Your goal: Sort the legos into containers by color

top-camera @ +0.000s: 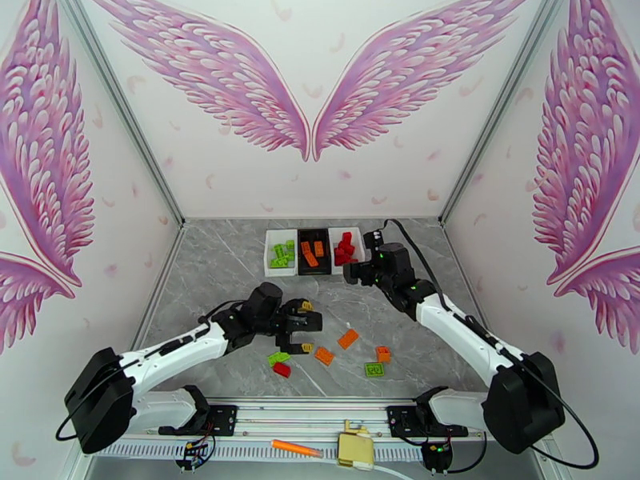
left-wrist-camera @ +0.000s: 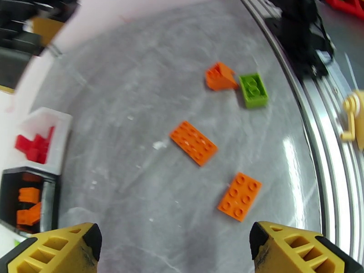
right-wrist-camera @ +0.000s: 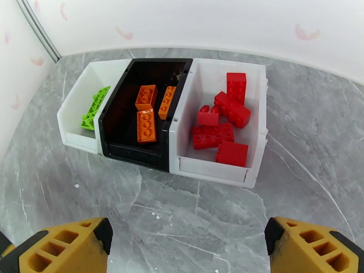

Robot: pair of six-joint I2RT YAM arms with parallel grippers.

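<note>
Three bins form a row at the back: a white bin [top-camera: 280,254] [right-wrist-camera: 79,110] with green legos, a black bin [top-camera: 314,251] [right-wrist-camera: 136,110] with orange ones, and a white bin [top-camera: 346,246] [right-wrist-camera: 218,119] with red ones. Loose on the table lie orange legos [top-camera: 348,338] [top-camera: 324,355] [top-camera: 383,354], green legos [top-camera: 374,369] [top-camera: 278,358] and a red lego [top-camera: 282,370]. My left gripper [top-camera: 308,326] [left-wrist-camera: 175,251] hovers open, with the flat orange legos [left-wrist-camera: 193,143] [left-wrist-camera: 239,196] ahead of it. My right gripper [top-camera: 352,270] [right-wrist-camera: 186,246] is open and empty, just in front of the red bin.
An orange pen-like stick [top-camera: 296,449] and a yellow fixture [top-camera: 356,450] lie on the front rail between the arm bases. In the left wrist view an orange sloped lego [left-wrist-camera: 220,77] touches a green lego [left-wrist-camera: 253,90] near the rail. Walls close in the table's sides.
</note>
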